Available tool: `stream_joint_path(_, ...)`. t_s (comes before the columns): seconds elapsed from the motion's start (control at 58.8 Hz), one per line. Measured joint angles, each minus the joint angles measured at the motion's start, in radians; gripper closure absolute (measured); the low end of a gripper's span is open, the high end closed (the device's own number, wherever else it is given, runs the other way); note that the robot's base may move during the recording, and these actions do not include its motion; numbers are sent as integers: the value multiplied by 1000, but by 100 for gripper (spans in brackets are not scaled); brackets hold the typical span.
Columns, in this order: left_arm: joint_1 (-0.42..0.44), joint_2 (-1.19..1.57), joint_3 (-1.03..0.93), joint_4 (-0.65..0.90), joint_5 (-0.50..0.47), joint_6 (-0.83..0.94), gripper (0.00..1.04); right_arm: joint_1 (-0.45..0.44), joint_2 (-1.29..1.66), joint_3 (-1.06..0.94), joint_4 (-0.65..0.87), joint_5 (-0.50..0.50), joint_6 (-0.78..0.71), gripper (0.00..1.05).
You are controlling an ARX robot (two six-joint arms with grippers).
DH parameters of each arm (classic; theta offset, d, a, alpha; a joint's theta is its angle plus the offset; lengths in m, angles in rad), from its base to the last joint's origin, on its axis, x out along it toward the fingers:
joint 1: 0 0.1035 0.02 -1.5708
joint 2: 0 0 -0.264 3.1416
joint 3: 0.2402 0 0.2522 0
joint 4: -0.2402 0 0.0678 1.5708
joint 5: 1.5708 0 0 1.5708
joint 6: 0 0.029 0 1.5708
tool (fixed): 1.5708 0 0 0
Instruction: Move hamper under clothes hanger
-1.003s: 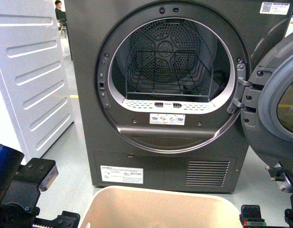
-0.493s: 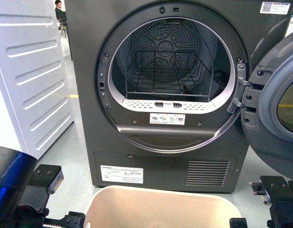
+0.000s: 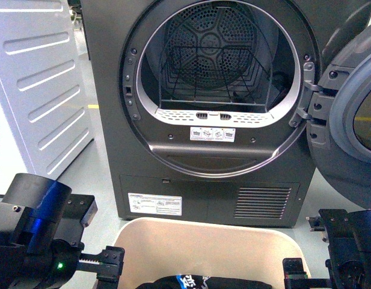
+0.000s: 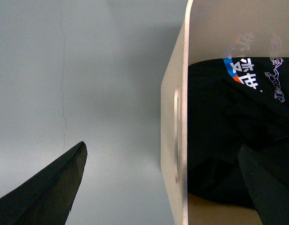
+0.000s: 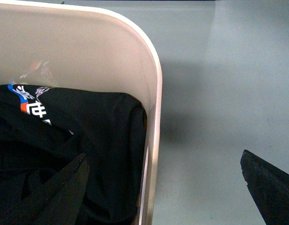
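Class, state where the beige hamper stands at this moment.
In the front view the hamper stands on the floor at bottom centre, directly in front of the open dark grey dryer, with a black garment inside.

Hamper [image 3: 203, 247] between the two tools: cut by the front view's bottom edge, so only the far wall and rim show. Black garment [image 3: 203, 282] inside it is mostly cropped there. Its print is sharp in the left wrist view but only partly shown. Left tool [image 4: 161, 145]: fingers [image 4: 46, 192] cropped, only the dark tips show, one on each side of the hamper wall. Neither touches the wall. Right tool [image 5: 163, 153]: same cropping, and the inner tip hides part of the garment. Beyond the tools, the dryer [image 3: 173, 186] top and its door [image 3: 347, 120] run out of frame. Dryer labels [image 3: 154, 205] too small to read.
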Motion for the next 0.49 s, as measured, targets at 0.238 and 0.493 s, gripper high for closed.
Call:
stream_joint_path(0.238,1,48,48,-6,0,1,7,-3,39,33,-9,3,0,8)
stream_joint_path(0.493,0,98,89,-5,7,2,7,-11,75,55,-19,10,0,8)
